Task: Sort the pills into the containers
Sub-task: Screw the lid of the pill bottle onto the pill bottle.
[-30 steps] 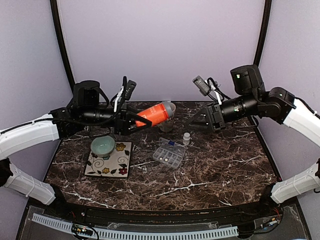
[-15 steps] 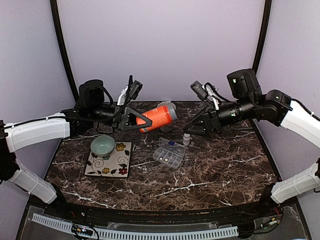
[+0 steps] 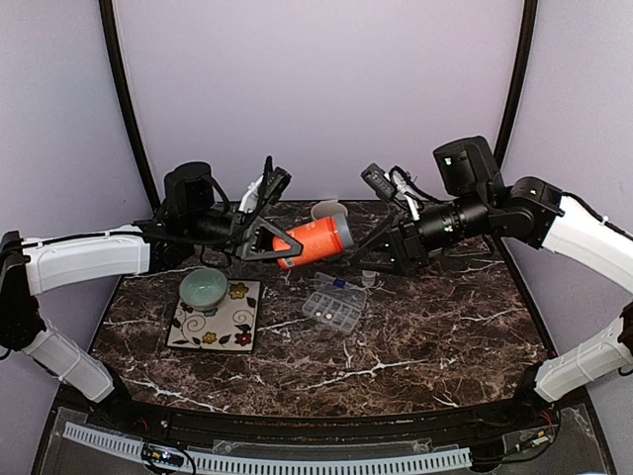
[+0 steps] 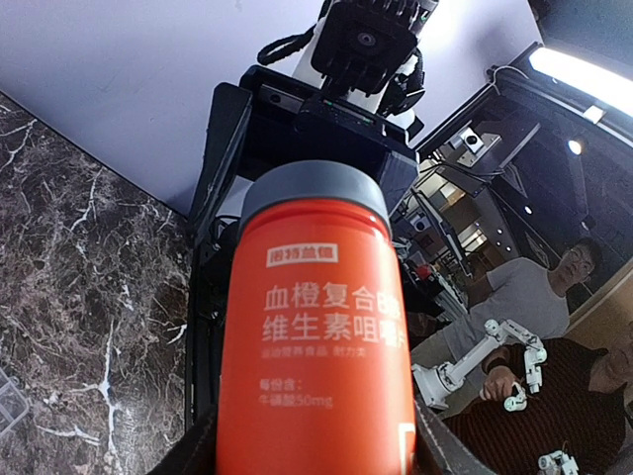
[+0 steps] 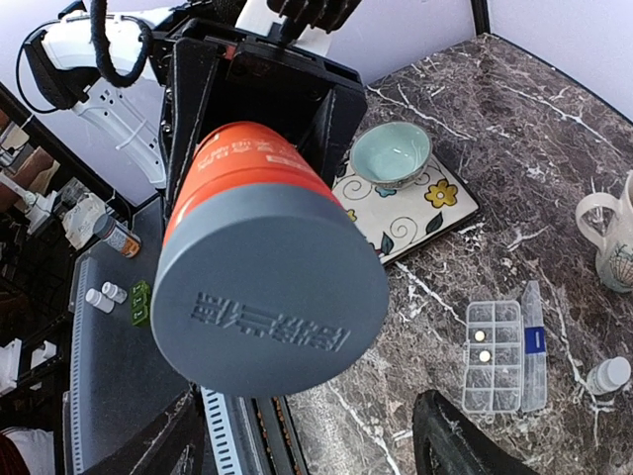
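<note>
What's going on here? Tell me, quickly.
The left fingers hold an orange bottle sideways in the air, its grey cap facing the right fingers, which stand open close to the cap without gripping it. The organiser lies open on the table below, with two pills in its compartments.

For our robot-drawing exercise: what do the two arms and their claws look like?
The left arm and right arm have white shell links with black joints and motor housings. Black cables loop over each wrist. The left claw and right claw are black, angular two-finger frames.
</note>
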Action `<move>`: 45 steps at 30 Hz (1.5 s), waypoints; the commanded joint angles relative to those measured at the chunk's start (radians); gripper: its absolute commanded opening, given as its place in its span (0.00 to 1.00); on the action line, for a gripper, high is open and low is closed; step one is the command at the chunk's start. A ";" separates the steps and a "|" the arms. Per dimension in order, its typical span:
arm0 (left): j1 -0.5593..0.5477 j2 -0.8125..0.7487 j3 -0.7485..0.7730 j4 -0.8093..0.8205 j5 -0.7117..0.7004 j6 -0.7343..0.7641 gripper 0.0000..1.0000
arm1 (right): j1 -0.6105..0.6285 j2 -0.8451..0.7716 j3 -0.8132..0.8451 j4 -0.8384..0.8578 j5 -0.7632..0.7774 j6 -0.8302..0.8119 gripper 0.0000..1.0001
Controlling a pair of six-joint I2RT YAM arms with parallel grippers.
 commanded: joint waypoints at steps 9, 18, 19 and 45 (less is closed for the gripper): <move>0.004 0.033 -0.008 0.116 0.084 -0.061 0.00 | 0.022 0.044 0.077 0.078 -0.040 -0.022 0.72; 0.004 0.043 -0.011 0.150 0.105 -0.092 0.00 | 0.032 0.067 0.098 0.076 -0.053 -0.032 0.67; 0.004 0.044 -0.013 0.153 0.106 -0.095 0.00 | 0.032 0.071 0.100 0.075 -0.054 -0.032 0.66; -0.025 0.008 0.073 -0.200 0.006 0.190 0.00 | 0.075 0.132 0.197 0.017 -0.028 0.067 0.23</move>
